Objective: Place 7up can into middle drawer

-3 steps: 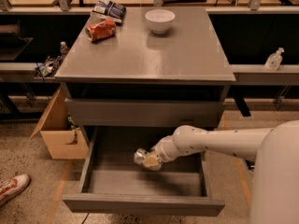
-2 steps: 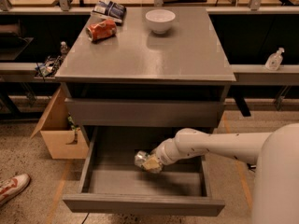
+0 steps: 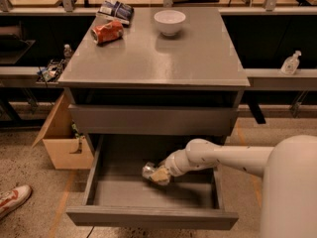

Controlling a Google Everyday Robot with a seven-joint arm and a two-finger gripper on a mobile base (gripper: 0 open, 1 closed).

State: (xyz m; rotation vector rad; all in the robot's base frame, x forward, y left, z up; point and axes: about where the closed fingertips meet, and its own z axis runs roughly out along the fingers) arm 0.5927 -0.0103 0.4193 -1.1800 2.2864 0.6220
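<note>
The middle drawer (image 3: 130,193) of the grey cabinet is pulled open, with a bare grey inside. My gripper (image 3: 159,175) reaches into it from the right on a white arm. It is shut on the 7up can (image 3: 149,171), a small silvery can held tilted just above the drawer floor, near the middle. The fingers are in view around the can.
The cabinet top (image 3: 198,58) holds an orange-red can (image 3: 106,32), a white bowl (image 3: 169,22) and a snack bag (image 3: 115,9). The upper drawer front (image 3: 148,120) is closed. A cardboard box (image 3: 62,145) and a shoe (image 3: 12,200) are on the floor at left.
The gripper and the can have sunk slightly lower inside the drawer. Nothing else has moved.
</note>
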